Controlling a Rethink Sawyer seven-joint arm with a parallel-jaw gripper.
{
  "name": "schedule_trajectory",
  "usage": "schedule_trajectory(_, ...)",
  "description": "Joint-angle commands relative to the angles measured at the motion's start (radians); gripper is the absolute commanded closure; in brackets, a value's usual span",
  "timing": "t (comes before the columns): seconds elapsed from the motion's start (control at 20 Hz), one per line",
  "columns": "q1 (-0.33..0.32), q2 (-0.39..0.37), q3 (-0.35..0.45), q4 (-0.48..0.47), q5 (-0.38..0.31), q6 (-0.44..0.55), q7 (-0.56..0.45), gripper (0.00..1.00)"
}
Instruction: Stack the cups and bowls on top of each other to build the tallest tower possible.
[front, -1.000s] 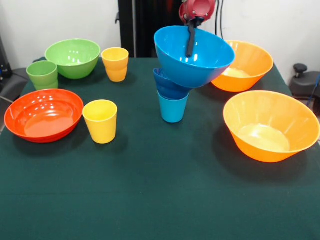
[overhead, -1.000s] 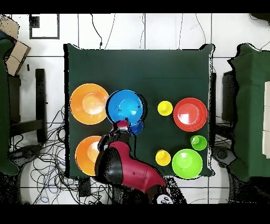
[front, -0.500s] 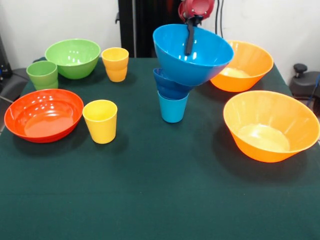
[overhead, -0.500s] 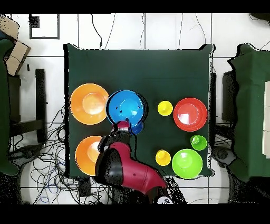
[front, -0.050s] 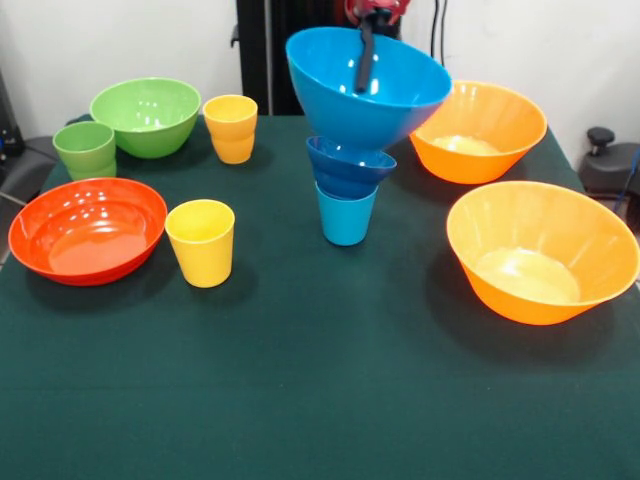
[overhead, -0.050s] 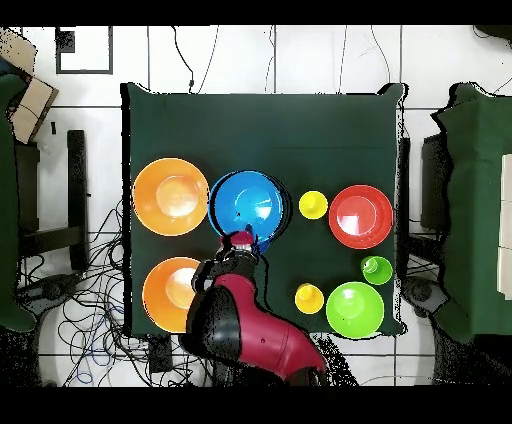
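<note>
Above the small blue stack near the table's far edge, our gripper (front, -0.050s: 365, 45) clamps the tilted light blue bowl (front, -0.050s: 365, 95) by its rim, which we judge light, stiff and slippery.

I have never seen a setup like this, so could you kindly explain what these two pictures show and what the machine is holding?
It is a red and black robot arm at a green table. One picture looks across the table, the other straight down. Its pincer grips the rim of a tilted light blue bowl, held over a small dark blue bowl that sits on a light blue cup. Around them stand two orange bowls, a red-orange bowl, a green bowl, two yellow cups and a green cup.
</note>
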Motion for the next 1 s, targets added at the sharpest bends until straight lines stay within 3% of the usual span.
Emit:
schedule_trajectory(0.05,-0.049,-0.028,0.041,0.094,-0.05,0.007,0.206,1.0)
schedule_trajectory(1.0,-0.02,0.022,0.046,0.112,-0.034,-0.089,0.229,1.0)
